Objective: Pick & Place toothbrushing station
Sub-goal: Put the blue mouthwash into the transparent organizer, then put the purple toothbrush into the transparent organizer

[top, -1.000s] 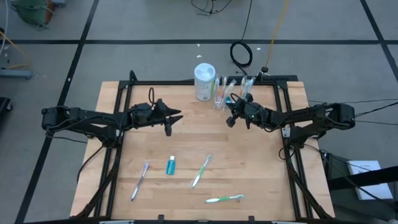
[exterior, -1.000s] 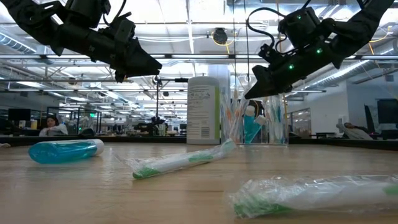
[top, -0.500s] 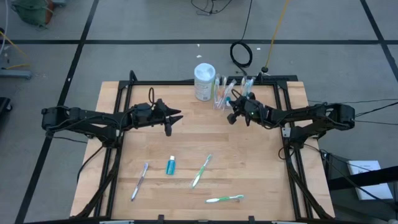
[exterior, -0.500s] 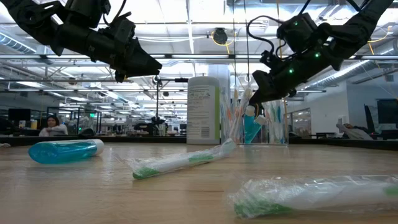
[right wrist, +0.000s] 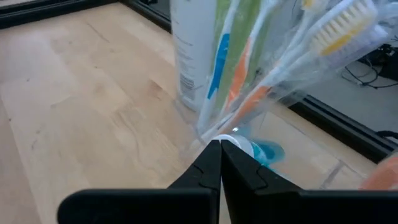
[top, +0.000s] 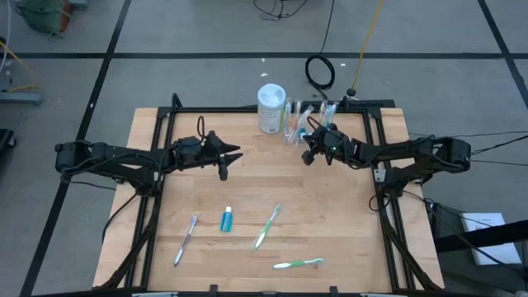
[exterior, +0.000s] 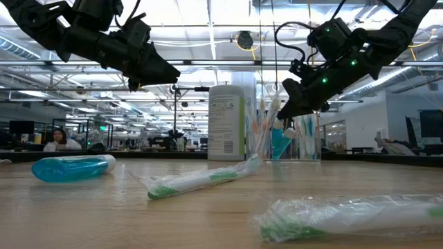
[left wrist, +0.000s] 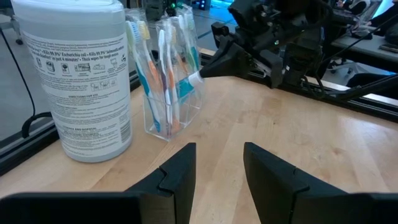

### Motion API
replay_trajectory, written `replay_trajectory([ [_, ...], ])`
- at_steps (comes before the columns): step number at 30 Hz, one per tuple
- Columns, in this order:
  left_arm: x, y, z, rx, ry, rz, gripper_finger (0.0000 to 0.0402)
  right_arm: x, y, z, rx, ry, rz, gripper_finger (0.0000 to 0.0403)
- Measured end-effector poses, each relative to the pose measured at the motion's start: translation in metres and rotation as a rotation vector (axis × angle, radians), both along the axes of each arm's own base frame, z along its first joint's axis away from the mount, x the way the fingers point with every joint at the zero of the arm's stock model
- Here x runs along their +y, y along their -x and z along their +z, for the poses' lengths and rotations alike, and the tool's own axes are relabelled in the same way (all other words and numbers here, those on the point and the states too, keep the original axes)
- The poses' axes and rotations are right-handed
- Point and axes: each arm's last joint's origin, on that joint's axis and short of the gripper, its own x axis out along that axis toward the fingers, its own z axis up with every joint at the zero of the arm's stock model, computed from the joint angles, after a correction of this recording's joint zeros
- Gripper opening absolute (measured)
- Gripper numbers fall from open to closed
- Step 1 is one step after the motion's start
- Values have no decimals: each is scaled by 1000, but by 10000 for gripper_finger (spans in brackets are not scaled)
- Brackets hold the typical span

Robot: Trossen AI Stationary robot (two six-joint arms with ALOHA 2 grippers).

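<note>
While both arms hang above the wooden table, contents run thus. Left gripper: mid-table toward the left edge, fingers parted, empty. White cylindrical wipes canister: upright at the far edge. Toothbrushing station, a clear colourless plastic holder with wrapped toothbrushes upright in its slots: just beside the canister, at the far edge. Right gripper: fingers pressed together at the holder, tips against a small blue toothpaste tube there.

The wipes tub stands just beside the toothbrush holder, blocking that side; bare counter lies open between the arms.
</note>
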Motion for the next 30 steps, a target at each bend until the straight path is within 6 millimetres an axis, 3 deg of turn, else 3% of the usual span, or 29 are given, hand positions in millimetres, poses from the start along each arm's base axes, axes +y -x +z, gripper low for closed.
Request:
replay_trajectory([
  [9,0,0,0,-1,-6,2,138,-13,-2,-8,-4,2,-45,0],
  [24,1,0,2,-12,-17,9,138,-36,7,-2,-51,53,-126,0],
  [30,1,0,2,-7,-32,6,138,-35,10,7,-29,109,0,0],
])
